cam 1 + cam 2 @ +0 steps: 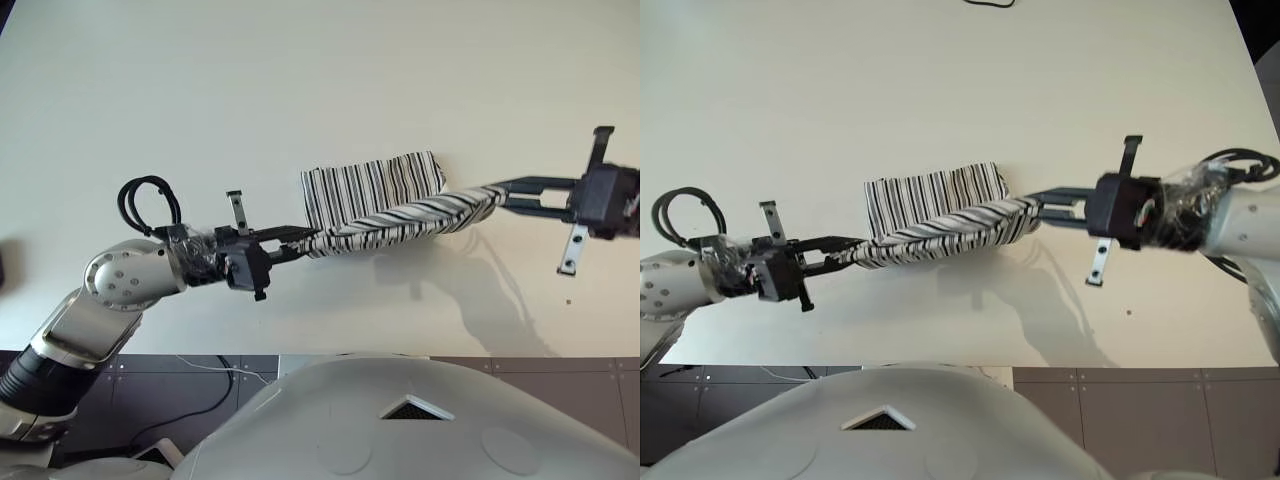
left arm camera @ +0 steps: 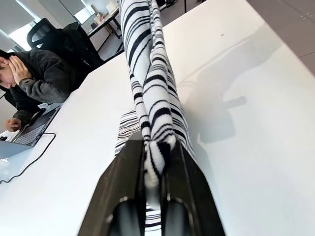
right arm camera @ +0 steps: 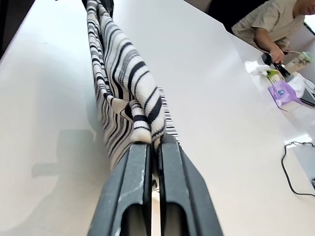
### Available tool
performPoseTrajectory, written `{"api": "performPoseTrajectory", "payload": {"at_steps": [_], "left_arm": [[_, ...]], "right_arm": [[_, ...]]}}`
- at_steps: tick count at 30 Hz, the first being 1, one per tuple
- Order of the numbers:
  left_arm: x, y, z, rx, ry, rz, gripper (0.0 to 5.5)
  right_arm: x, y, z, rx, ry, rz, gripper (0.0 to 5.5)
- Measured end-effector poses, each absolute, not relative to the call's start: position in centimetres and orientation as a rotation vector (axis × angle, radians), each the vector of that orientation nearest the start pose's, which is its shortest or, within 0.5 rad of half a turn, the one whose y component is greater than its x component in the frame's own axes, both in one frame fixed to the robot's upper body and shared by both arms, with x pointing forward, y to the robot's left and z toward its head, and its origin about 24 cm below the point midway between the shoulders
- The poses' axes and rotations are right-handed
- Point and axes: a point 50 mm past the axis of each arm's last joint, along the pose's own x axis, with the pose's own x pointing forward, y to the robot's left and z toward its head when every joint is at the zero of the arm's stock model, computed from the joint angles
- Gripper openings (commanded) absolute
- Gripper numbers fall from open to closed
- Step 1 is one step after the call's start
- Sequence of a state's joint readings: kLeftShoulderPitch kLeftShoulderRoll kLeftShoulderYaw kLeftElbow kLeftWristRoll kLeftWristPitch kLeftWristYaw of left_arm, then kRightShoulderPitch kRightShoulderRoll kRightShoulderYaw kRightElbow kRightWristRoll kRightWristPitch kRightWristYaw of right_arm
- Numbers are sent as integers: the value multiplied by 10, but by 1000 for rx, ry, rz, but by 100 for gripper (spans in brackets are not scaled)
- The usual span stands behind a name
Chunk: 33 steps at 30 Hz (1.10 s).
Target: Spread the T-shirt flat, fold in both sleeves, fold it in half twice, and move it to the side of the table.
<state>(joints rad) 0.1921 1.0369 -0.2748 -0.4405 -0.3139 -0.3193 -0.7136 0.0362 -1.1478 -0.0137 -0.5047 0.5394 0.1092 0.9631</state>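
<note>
Tension matters most in this fold: the left tool (image 1: 293, 238) at centre-left and the right tool (image 1: 508, 192) at the right edge are each clamped tight on one end of the striped T-shirt (image 1: 375, 180). Its near edge is lifted and stretched into a taut rope across mid-frame, while its far part lies flat on the surface (image 1: 200, 80). I judge both tools should carry that edge toward the frame's top at equal height and lower it before letting go. Farther off, the white surface bears a laptop (image 2: 27, 132) and a purple box (image 3: 283, 93) near its edges.
</note>
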Motion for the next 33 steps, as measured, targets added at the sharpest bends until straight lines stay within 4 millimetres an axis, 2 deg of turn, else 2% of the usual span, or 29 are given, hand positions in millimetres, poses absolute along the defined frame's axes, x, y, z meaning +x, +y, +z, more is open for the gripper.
{"api": "performPoseTrajectory", "payload": {"at_steps": [4,6,8,13,18,19,23,27,30,33], "left_arm": [[208,170,96,585,-19,-1230,13],[224,173,88,586,28,-1194,12],[233,177,78,575,88,-1177,12],[243,176,46,525,221,-1161,12],[249,170,23,508,263,-1092,12],[249,170,20,518,261,-1081,12],[252,169,15,545,221,-1015,12],[255,168,15,524,192,-951,12],[261,161,30,421,112,-885,12],[271,161,37,371,147,-763,12]], "right_arm": [[246,-202,136,-629,183,1193,10],[265,-197,121,-634,228,1212,10],[278,-193,107,-630,273,1237,10],[301,-187,74,-617,361,1242,10],[309,-188,49,-636,416,1207,10],[310,-186,44,-639,411,1195,29],[312,-181,40,-666,348,1161,89],[306,-183,37,-625,291,1095,173],[300,-181,42,-576,198,1013,224],[299,-180,60,-550,113,944,224]]}}
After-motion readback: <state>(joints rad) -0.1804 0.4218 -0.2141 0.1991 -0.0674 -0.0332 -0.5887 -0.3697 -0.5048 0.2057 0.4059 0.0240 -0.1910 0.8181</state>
